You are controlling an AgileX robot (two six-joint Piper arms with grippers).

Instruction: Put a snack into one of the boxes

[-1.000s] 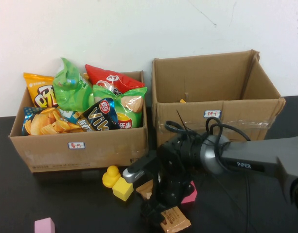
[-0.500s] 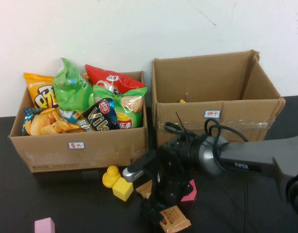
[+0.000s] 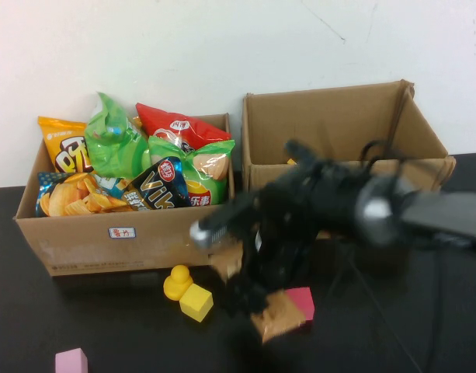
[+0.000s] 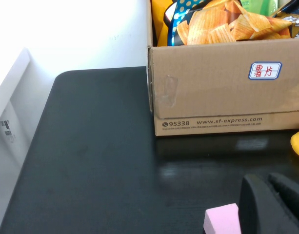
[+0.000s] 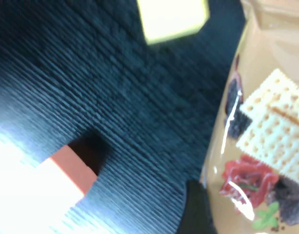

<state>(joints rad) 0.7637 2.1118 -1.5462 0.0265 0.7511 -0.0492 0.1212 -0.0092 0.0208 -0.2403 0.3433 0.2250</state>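
The cracker packet [image 3: 280, 317] hangs above the black table [image 3: 105, 326], held around its middle by the right gripper [image 3: 253, 299], whose fingers are closed on it. It sits in front of the gap between the two cardboard boxes, tilted, with its lower corner pointing toward the near edge of the table. In the right wrist view the packet [image 5: 266, 146] fills one side, its wrapper printed with square crackers and a red garnish, and a dark fingertip [image 5: 195, 207] presses against its edge.

Just behind the packet lies a pink block [image 3: 304, 301]. Near it, toward the robot's left, a yellow block [image 3: 196, 301] touches a yellow rubber duck [image 3: 176, 281], both lying in front of the left box [image 3: 129, 241]. That box is full of crisp bags [image 3: 156, 167] and carries a small label [image 3: 122, 232] on its front. The right box [image 3: 338, 148] stands just beside it, open, and the right arm [image 3: 393, 206] crosses in front of it.

A pale pink block [image 3: 71, 361] lies near the front edge, well apart from the others. The left gripper [image 4: 273, 204] rests low over the table just beside this pink block [image 4: 222, 219]; it is closed.
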